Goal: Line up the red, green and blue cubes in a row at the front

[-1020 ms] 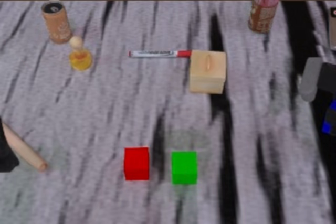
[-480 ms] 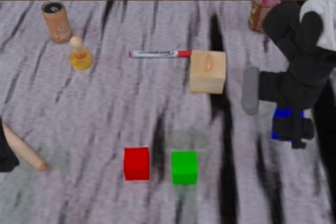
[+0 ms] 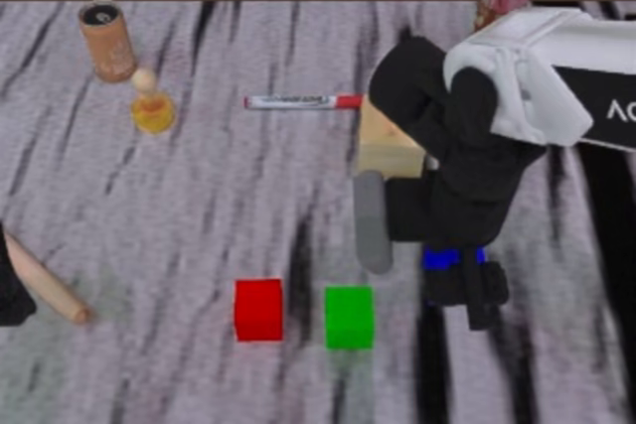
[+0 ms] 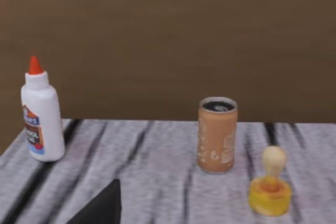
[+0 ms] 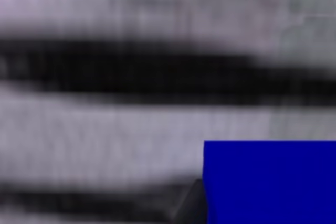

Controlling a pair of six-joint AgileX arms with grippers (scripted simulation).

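- Since the earlier top views the right arm has swept in from the worktop's right edge toward the middle front; its end effector point(image 3: 459, 285) now sits just right of the green cube point(image 3: 349, 317). Red and green cubes have not shifted.
- Right end effector: closed on the blue cube point(image 3: 452, 258), carried clear of the surface by my reading. Only a blue band shows in the top view, at the arm's black tip. The right wrist view shows a blue face point(image 5: 269, 182) filling one corner, worktop point(image 5: 105, 119) streaked behind it.
- Progress: red cube point(image 3: 258, 310) and green cube lie side by side near the front, a narrow gap between them. Two of three placed. Blue is left: lower it, release it.
- Blue relative to the row: right of green, slightly farther back than the red–green line. Judged to need a small move forward and down to match the spacing.
- Risk: the tan block point(image 3: 390, 146) lies partly under the arm, behind the row; not in the descent path as far as I can see.
- Left arm parked at the left edge; its end effector's opening cannot be told. Its wrist view shows a can point(image 4: 217, 135) and a glue bottle point(image 4: 41, 116).
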